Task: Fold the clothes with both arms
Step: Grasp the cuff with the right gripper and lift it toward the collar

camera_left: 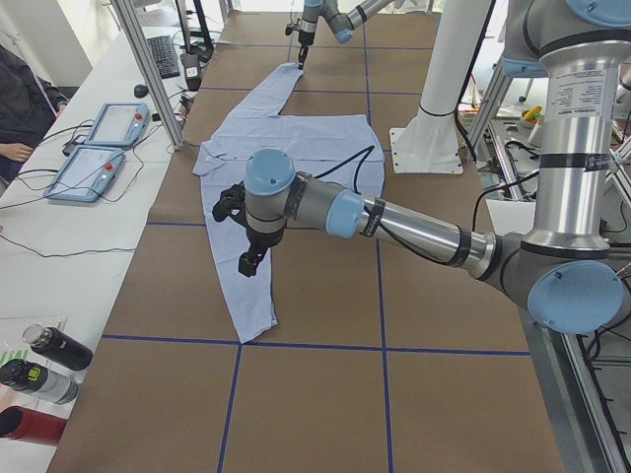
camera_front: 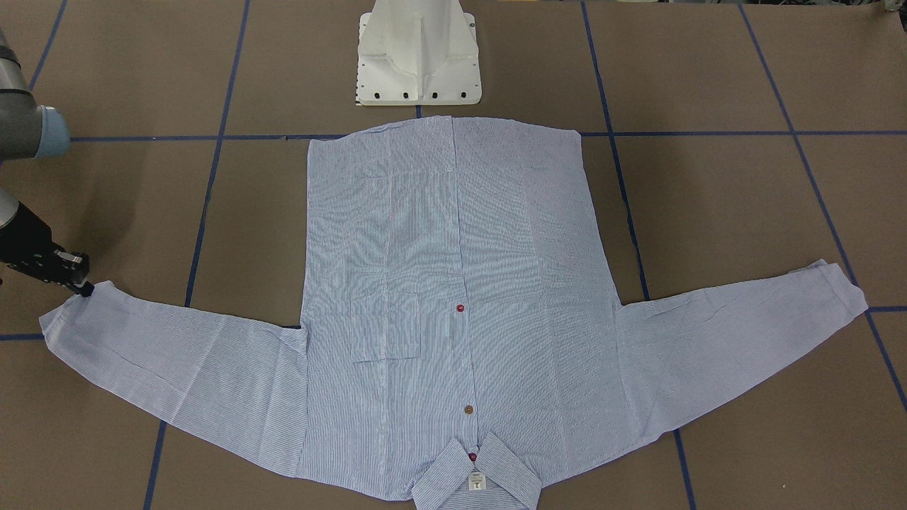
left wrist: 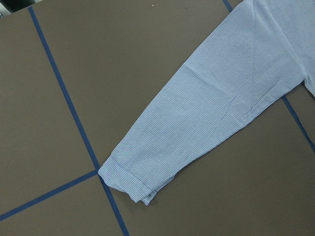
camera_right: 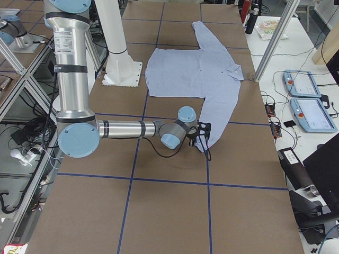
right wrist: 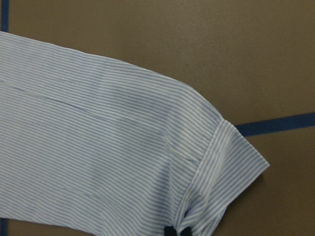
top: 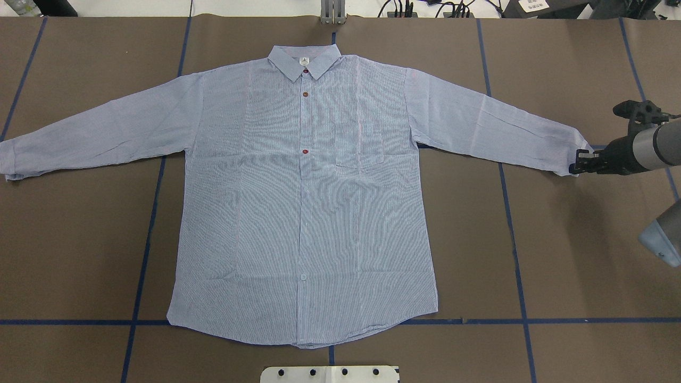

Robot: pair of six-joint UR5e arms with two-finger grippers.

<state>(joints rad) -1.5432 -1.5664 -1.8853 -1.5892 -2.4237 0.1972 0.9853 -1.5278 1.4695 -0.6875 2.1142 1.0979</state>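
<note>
The light blue striped shirt (camera_front: 453, 283) (top: 303, 202) lies flat and front up on the brown table, with both sleeves spread out and the collar at the far side from the robot. My right gripper (top: 575, 164) is at the end of the shirt's right-hand sleeve cuff (camera_front: 71, 312). In the right wrist view its tips (right wrist: 177, 231) stand close together, pinched on the cuff's edge. My left gripper (camera_left: 248, 261) hovers above the other sleeve; it is open. The left wrist view shows that sleeve's cuff (left wrist: 133, 182) lying flat with no fingers in view.
The white pedestal base (camera_front: 418, 57) stands just behind the shirt's hem. Blue tape lines (top: 149, 234) cross the table. Two teach pendants (camera_left: 99, 148), bottles (camera_left: 39, 365) and a person (camera_left: 15, 99) are on the operators' side bench.
</note>
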